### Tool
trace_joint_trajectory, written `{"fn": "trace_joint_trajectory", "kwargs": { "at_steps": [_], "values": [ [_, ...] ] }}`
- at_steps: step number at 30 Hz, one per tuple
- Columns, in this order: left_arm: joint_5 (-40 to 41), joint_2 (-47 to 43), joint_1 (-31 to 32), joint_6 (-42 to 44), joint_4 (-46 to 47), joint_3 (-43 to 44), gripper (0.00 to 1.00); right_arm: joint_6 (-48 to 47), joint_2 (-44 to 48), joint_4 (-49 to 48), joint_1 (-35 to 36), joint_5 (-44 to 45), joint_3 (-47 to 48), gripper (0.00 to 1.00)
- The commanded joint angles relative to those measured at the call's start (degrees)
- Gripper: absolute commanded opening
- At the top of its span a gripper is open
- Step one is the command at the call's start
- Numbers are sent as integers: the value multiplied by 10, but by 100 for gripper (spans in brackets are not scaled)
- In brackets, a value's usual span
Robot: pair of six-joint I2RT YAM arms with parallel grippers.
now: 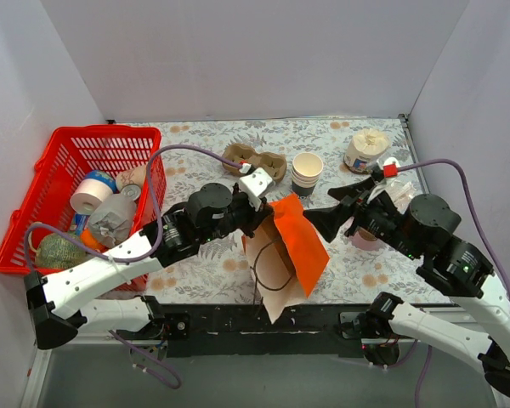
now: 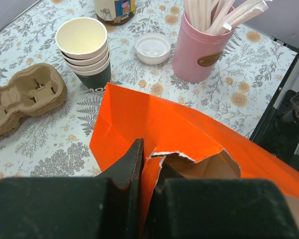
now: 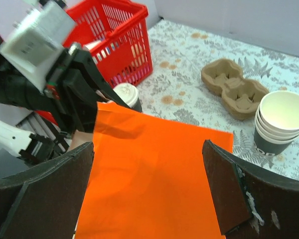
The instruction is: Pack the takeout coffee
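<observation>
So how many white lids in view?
2. One on the takeout coffee beside the orange bag; one loose lid beside the pink cup. Others may be hidden.

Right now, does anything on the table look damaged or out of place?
Yes. The orange paper bag has a ragged tear in its rim, right where the left claw pinches it. A loose white lid also lies alone beside the pink cup.

Both the left arm [image 1: 93, 276] and right arm [image 1: 459, 259] have white tubular links, bulky black joint housings and a trailing purple cable [image 1: 183, 150]. A white camera box [image 1: 257, 181] rides the left wrist, a red connector [image 1: 389, 170] the right. The right gripper [image 3: 149, 164] has broad matte-black fingers [image 3: 226, 191] flecked with white scuffs.
</observation>
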State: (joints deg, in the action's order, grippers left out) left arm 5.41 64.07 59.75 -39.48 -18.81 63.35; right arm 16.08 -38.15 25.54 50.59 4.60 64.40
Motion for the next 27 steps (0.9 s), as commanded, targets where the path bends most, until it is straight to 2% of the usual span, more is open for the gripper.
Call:
{"fn": "trace_joint_trajectory", "kwargs": {
  "at_steps": [1, 5, 7, 11, 12, 16, 17, 20, 23, 24, 26, 27],
  "values": [
    [7, -13, 2, -6, 6, 17, 0, -24, -34, 37, -1, 7, 18, 98],
    [35, 9, 2, 6, -16, 19, 0, -9, -43, 21, -1, 112, 13, 98],
    [61, 23, 2, -8, -25, 35, 0, -11, -45, 20, -1, 104, 27, 98],
    [197, 67, 2, -105, -94, 89, 5, 3, -62, 62, -1, 77, 65, 98],
    [237, 88, 2, -160, -121, 100, 7, 11, -64, 73, -1, 79, 66, 97],
    [272, 132, 2, -272, -258, 155, 21, 26, -63, 95, -1, 67, 73, 96],
    [275, 140, 2, -288, -274, 162, 28, 30, -65, 104, -1, 65, 78, 96],
    [290, 170, 2, -340, -331, 192, 28, 40, -71, 134, -1, 67, 99, 96],
    [311, 195, 2, -382, -385, 222, 50, 43, -76, 155, -1, 71, 107, 96],
    [316, 199, 2, -386, -395, 227, 62, 44, -79, 159, -1, 70, 108, 96],
    [320, 208, 2, -405, -428, 233, 80, 44, -81, 162, -1, 70, 107, 96],
    [318, 212, 2, -407, -438, 239, 84, 43, -83, 164, -1, 71, 107, 96]
  ]
}}
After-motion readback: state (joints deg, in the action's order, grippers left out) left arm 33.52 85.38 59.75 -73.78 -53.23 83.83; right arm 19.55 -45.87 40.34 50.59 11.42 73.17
